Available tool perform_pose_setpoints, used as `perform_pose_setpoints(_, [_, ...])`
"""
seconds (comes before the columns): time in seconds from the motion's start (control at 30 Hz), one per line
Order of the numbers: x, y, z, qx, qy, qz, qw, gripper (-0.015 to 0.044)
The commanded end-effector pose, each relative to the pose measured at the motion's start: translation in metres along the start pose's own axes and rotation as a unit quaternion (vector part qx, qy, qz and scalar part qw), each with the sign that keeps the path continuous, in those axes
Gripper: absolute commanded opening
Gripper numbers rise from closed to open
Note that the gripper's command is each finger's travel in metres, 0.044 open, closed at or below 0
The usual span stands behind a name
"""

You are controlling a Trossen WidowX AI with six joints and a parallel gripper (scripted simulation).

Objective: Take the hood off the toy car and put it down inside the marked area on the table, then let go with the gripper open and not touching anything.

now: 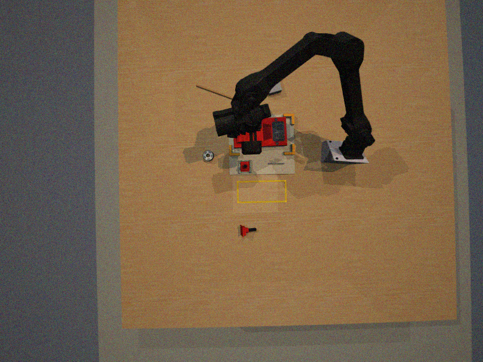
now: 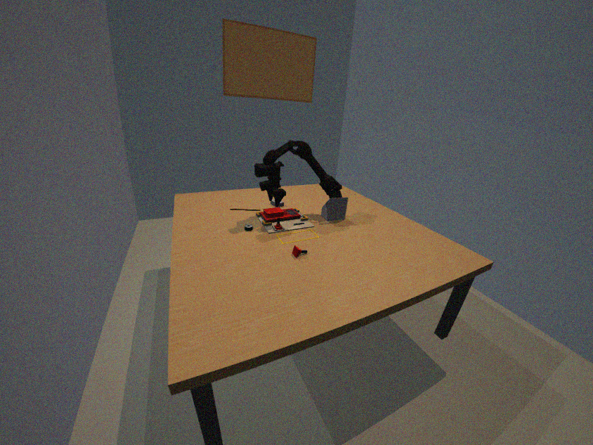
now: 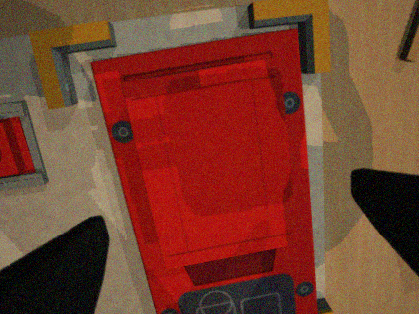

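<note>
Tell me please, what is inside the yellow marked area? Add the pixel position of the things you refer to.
Within the yellow outline [image 1: 237,193] [image 2: 280,239], only bare wood and some shadow can be seen. Nothing covers this area in the top view.

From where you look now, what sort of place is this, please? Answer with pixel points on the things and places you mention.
Probably a small robotics test room: a black arm [image 1: 296,51] [image 2: 310,160] mounted on a wooden table [image 1: 322,257] [image 2: 306,296], and a yellow marked rectangle [image 1: 261,202] beside a toy car [image 1: 278,142] [image 2: 273,213] [image 3: 233,177].
</note>
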State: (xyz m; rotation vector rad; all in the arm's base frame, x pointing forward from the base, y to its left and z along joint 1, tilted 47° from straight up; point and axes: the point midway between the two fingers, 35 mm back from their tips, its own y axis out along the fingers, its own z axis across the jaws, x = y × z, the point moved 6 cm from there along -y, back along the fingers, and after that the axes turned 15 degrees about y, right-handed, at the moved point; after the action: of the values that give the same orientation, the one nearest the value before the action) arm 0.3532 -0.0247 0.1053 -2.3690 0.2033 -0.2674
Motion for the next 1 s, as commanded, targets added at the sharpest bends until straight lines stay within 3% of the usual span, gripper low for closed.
perform_pose_setpoints(0.0, [-0.001,0.005,0.000,-0.003,-0.005,0.001,1.000,0.0440])
perform_pose_setpoints(0.97, [-0.001,0.026,0.001,-0.003,-0.004,0.001,1.000,0.0440])
